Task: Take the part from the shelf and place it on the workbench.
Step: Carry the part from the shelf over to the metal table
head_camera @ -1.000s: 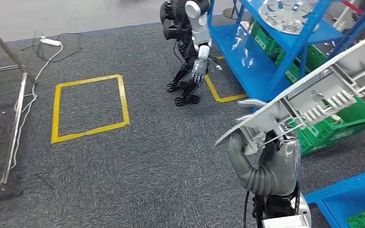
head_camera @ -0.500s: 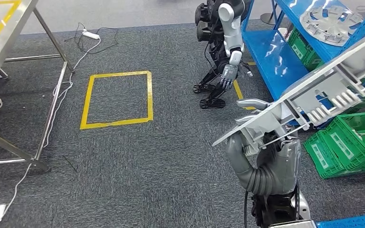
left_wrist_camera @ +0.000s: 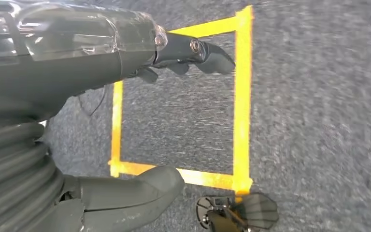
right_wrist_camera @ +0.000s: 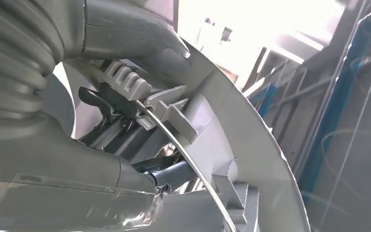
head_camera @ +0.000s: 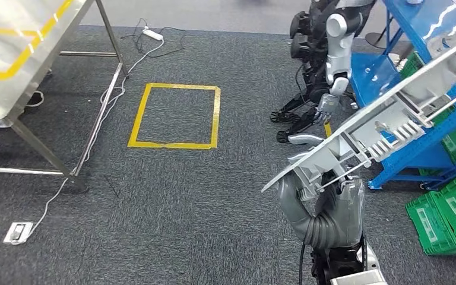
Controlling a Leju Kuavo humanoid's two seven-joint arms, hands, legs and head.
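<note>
The part [head_camera: 392, 113] is a long, light grey plastic panel with ribs and clips, tilted up toward the right. My right hand [head_camera: 309, 190] grips its lower end from beneath; up close, the thumb [right_wrist_camera: 135, 38] lies over the panel's [right_wrist_camera: 241, 130] curved edge. The steel workbench [head_camera: 12, 65], marked with yellow tape, stands at the upper left, well away from the part. My left hand [left_wrist_camera: 53, 58] hangs over the carpet with its fingers [left_wrist_camera: 203, 48] apart and nothing in it. The blue shelf [head_camera: 418, 145] is at the right, behind the part.
Another humanoid robot [head_camera: 332, 53] stands beside the shelf. A yellow taped square [head_camera: 172, 144] marks the grey carpet between me and the workbench. Green crates [head_camera: 448, 217] lie at the lower right. A white cable and a power strip [head_camera: 18, 231] run past the workbench legs.
The whole view has swung left: the workbench has come into the upper left, while the shelf, crates and other robot slid right. The part stays in my right hand.
</note>
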